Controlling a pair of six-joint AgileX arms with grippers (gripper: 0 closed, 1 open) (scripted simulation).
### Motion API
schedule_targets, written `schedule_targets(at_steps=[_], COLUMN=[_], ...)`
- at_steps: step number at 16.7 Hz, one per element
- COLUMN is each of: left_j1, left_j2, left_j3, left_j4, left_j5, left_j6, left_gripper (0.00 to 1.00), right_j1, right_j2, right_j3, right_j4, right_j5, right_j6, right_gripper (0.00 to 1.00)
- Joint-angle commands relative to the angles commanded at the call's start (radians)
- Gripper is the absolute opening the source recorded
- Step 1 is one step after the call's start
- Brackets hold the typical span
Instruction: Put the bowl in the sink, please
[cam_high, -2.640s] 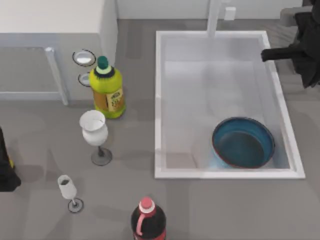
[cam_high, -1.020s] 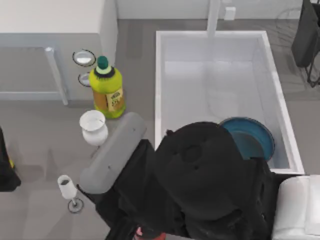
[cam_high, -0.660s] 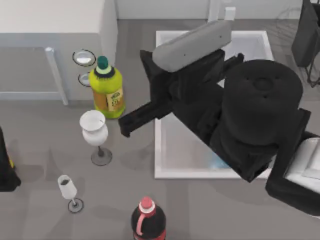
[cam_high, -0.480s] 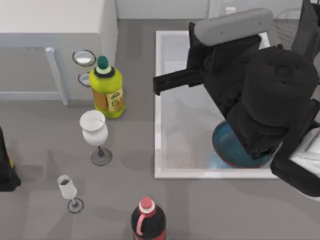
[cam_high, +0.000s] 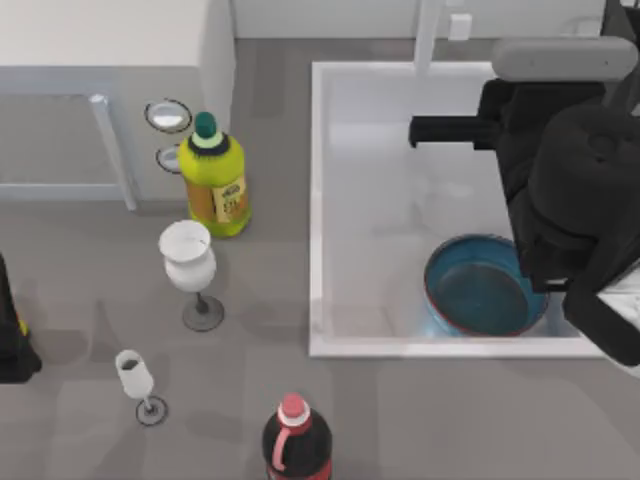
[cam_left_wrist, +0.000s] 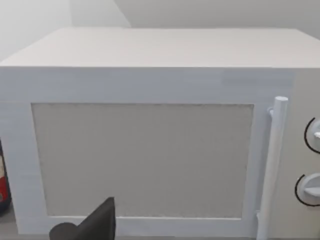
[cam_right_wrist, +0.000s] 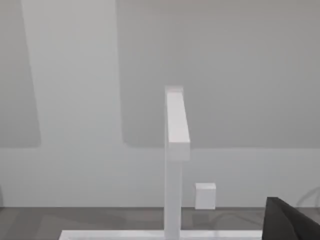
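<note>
Top view: saw bowl (cam_high: 484, 298) lying in sink (cam_high: 318, 200), near right; probably stiff, light, best gripped by rim. Right gripper (cam_high: 425, 130) jaws: cannot tell.

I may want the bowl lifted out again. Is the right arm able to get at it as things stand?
Probably yes: the bowl lies uncovered in the sink, and the right arm hangs right above it.

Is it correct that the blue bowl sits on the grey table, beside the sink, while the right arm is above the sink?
Not quite. The top view shows the bowl inside the sink, in its near right corner, not on the table. The right arm is indeed above the sink.
</note>
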Motion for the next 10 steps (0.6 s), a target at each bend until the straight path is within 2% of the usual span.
schedule_targets(at_steps=[6,10], left_j1=[0.000,0.000], left_j2=[0.000,0.000], left_j3=[0.000,0.000], left_j4=[0.000,0.000], left_j5=[0.000,0.000], left_j6=[0.000,0.000], left_gripper=[1.00,1.00], right_j1=[0.004,0.007], right_j2=[-0.002,0.072], right_j3=[0.002,-0.007], right_j4=[0.000,0.077], right_j5=[-0.001,0.002], right_j6=[0.000,-0.001], right_gripper=[0.00,0.00])
